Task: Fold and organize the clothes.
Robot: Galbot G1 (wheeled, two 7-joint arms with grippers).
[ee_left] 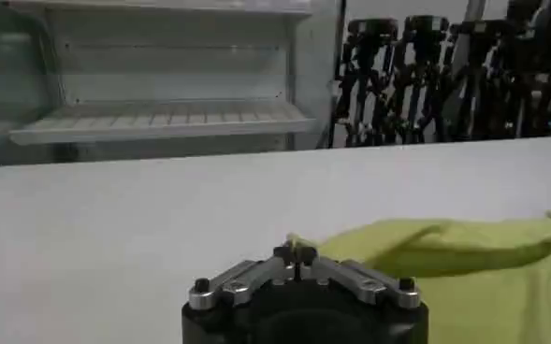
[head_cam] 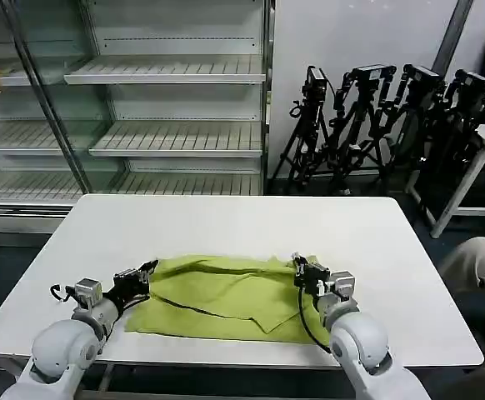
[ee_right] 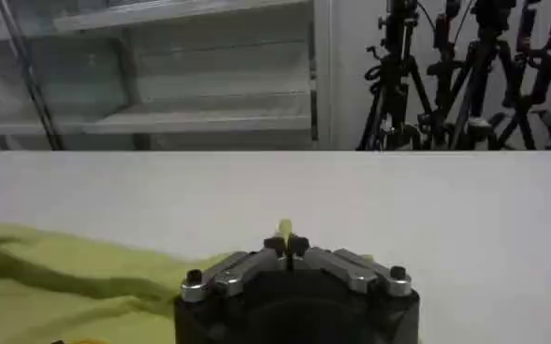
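Left tool (head_cam: 148,268) & right tool (head_cam: 297,263) clamped on shirt (head_cam: 226,296) edge, one per side, prob. to fold evenly over table (head_cam: 226,221).

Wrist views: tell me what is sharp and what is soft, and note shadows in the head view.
Left wrist view: the left gripper and the lime thin-fabric T-shirt look fairly sharp, the metal shelves soft. Right wrist view: the right gripper is crisp, the black tripods blurred. Head view: even light, with faint shadows under the shirt's folds on the white table.
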